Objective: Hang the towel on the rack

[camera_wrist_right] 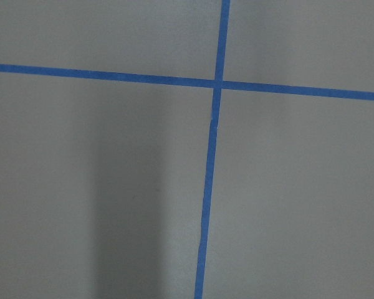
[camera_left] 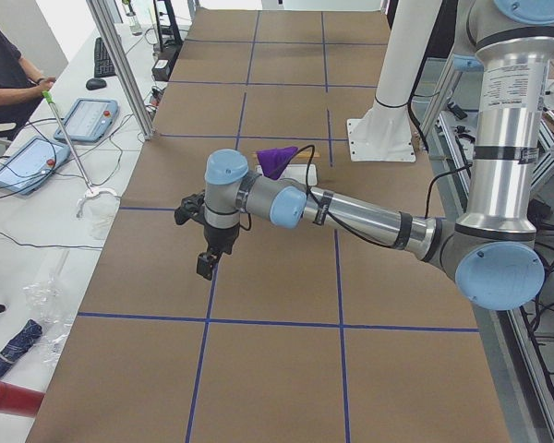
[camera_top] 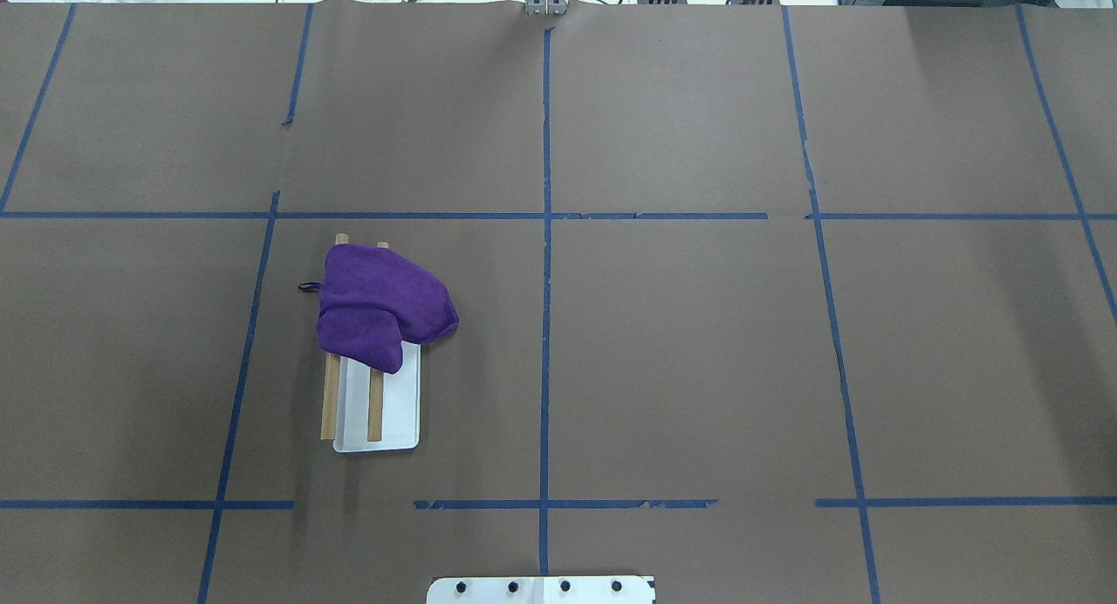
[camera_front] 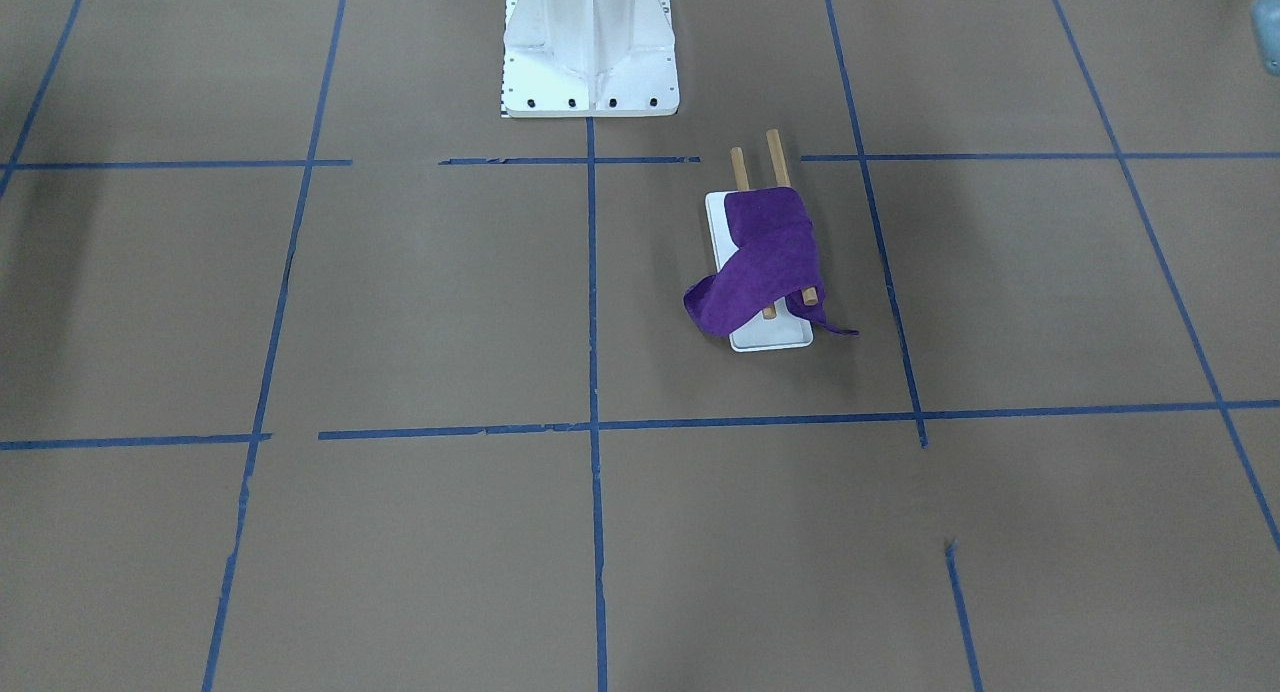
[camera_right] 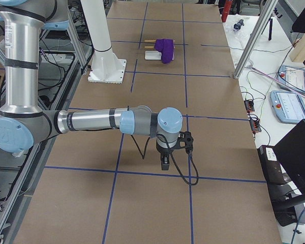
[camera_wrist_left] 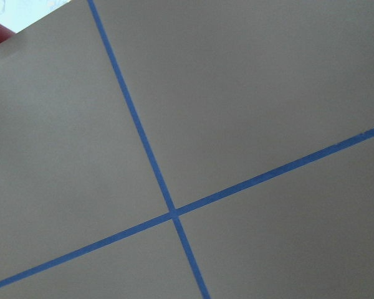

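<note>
Hanging: the towel (camera_top: 380, 312) lay across both dowels (camera_top: 330, 403) of the rack (camera_top: 397, 421), so I judged the task done or all but done.
Towel place: it was bunched over the dowel ends farthest from the robot. One lobe spilled past the base (camera_top: 403, 403) towards the worktop (camera_top: 698, 368) centre, and a thin corner trailed off the other side.
Rack place: it stood on the robot's left half of the worktop, well apart from the pedestal (camera_front: 590, 42).
Left gripper (camera_left: 206, 266): it hung over bare worktop far from the rack. It showed only in a side view, and it was spread.
Right gripper (camera_right: 164, 162): it too hung over bare worktop, far from the rack and seen from the side only, and it was spread as well.
Wrist views: they showed only worktop and blue tape, save for a red object and a white surface past the worktop edge in the left one.
Risk, slipping: the cloth sat lopsided and crumpled, and the heavier lobe might drag it off the dowel ends.
Risk, tidying: a return grasp could pull the towel off or shove the rack, which looked light.
Risk, snagging: the trailing corner might catch a passing gripper.
Count: one towel, one rack, two dowels, one base, two grippers, one pedestal.
</note>
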You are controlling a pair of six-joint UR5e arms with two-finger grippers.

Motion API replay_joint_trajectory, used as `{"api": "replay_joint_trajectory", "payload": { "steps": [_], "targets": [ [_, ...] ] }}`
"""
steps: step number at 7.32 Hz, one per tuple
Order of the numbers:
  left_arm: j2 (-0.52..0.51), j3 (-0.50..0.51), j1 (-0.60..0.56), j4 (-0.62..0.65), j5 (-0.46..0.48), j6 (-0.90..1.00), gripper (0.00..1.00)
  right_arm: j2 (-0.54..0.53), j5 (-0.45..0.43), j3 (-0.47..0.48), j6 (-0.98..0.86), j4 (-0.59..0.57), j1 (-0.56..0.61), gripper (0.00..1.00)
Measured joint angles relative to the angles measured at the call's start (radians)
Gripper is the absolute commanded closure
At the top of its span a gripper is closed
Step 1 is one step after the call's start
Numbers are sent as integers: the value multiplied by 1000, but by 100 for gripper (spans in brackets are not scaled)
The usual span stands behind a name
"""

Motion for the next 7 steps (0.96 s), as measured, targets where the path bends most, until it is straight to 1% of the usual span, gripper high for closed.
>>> {"api": "replay_joint_trajectory", "payload": {
  "steps": [1, 2, 4, 7],
  "targets": [
    [2, 61, -41, 9, -39, 51, 0, -5, 6, -5, -4, -1, 8, 0],
    [3, 100, -61, 18, -76, 67, 0, -12, 15, -9, -4, -1, 10, 0],
    [0, 120, -72, 71, -134, 67, 0, -31, 27, -9, -5, -1, 12, 0],
    [-3, 119, -74, 97, -145, 61, 0, -56, 36, -13, -11, 0, 25, 0]
  ]
}}
